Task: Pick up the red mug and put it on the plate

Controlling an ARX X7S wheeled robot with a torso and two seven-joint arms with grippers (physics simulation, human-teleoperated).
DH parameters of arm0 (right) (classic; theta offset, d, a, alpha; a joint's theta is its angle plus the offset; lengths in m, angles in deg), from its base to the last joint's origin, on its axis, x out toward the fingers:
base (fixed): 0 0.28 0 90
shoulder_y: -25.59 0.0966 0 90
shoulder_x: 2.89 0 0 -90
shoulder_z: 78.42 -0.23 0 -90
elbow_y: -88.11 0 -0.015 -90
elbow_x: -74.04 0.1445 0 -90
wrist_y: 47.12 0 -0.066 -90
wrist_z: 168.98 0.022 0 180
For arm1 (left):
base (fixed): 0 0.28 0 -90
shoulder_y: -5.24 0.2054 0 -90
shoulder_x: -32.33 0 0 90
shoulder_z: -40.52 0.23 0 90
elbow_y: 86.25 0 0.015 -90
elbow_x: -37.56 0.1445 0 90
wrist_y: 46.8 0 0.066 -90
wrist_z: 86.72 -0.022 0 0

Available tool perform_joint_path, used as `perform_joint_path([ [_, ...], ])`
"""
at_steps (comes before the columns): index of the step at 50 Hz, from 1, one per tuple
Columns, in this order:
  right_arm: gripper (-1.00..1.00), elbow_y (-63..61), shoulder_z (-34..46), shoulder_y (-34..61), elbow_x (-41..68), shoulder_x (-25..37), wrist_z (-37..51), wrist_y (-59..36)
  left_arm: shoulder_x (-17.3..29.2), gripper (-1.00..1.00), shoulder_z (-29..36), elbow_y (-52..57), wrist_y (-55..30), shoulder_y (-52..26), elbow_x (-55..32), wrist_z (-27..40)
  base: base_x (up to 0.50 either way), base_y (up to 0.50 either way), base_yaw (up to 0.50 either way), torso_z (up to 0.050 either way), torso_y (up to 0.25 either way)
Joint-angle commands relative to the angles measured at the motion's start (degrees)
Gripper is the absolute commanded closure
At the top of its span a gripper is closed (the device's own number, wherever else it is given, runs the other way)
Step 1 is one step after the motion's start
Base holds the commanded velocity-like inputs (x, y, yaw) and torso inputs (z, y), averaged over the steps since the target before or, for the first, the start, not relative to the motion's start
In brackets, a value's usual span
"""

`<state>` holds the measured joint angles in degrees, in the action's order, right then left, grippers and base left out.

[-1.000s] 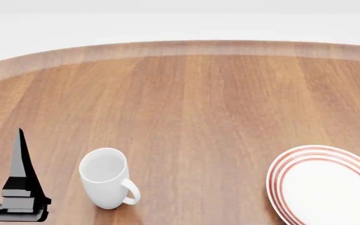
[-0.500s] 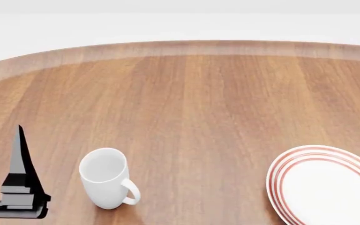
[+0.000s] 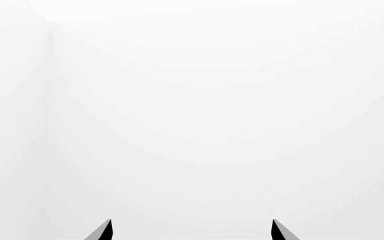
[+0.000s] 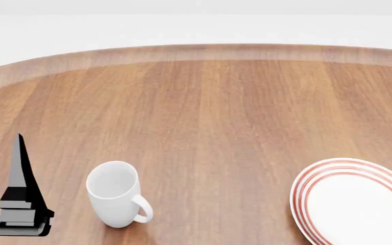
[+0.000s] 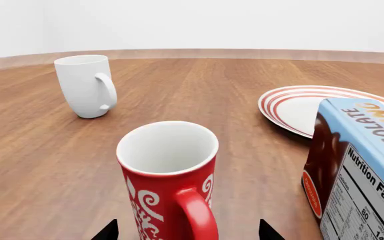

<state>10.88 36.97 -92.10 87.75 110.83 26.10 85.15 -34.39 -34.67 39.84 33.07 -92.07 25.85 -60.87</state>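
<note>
Wood table (image 5: 38, 150): your right gripper (image 5: 187, 231) is spread, red mug (image 5: 168, 175) just ahead between the tips, plate (image 5: 299, 105) beyond. Left gripper (image 3: 192, 231), spread too, has crept upward, seeing blank wall. Mug not grasped yet.

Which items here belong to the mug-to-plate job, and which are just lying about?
Belongs to the job:
- red mug, upright on the table
- plate, bare

Lying about:
- white mug, upright
- chocolate box, beside the red mug
</note>
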Motion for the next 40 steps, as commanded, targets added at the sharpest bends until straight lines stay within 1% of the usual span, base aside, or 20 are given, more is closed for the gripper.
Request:
perform_joint_path([
  [1, -1.00, 1.6, 0.1, 0.6, 1.0, -0.4, -0.5, 0.9, 0.2, -1.00, 0.0, 0.5, -0.4, -0.2, -0.1, 0.2, 0.00, 0.00, 0.00, 0.000, 0.000],
  [27, -1.00, 6.6, 0.9, 2.2, 2.0, -1.8, -2.2, 2.5, 0.7, -1.00, -0.1, 1.5, -1.0, -0.3, -0.7, 0.6, 0.00, 0.00, 0.00, 0.000, 0.000],
  [40, -1.00, 6.4, 0.7, 2.6, 2.6, -1.8, -1.9, 1.7, 0.9, -1.00, 0.0, 1.5, -1.0, -0.4, -0.9, 0.7, 0.00, 0.00, 0.00, 0.000, 0.000],
])
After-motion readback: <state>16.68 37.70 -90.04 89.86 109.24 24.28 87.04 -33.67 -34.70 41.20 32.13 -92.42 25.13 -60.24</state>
